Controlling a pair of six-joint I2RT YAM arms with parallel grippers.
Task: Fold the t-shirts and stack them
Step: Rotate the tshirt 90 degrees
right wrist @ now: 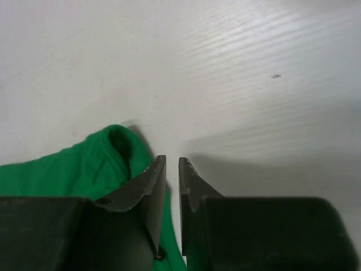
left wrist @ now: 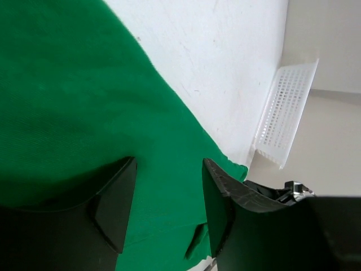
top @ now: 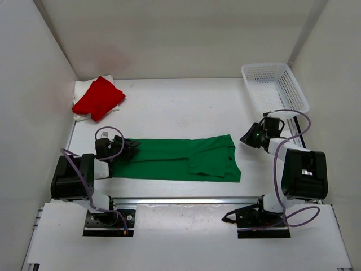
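The green t-shirt [top: 180, 158] lies folded lengthwise into a long strip across the middle of the table. My left gripper [top: 131, 148] is low over its left end, jaws open with green cloth [left wrist: 84, 101] beneath and between them [left wrist: 169, 192]. My right gripper [top: 248, 138] sits just off the shirt's right end. Its jaws [right wrist: 172, 169] are nearly together with only a thin slit between them, and nothing is pinched; a puffed green fold [right wrist: 84, 164] lies to their left. The folded red t-shirt [top: 98, 97] rests on the cream-white one [top: 82, 88] at the back left.
A white mesh basket [top: 274, 87] stands at the back right, close behind the right arm; it also shows in the left wrist view as the white basket [left wrist: 285, 113]. Walls enclose the table on three sides.
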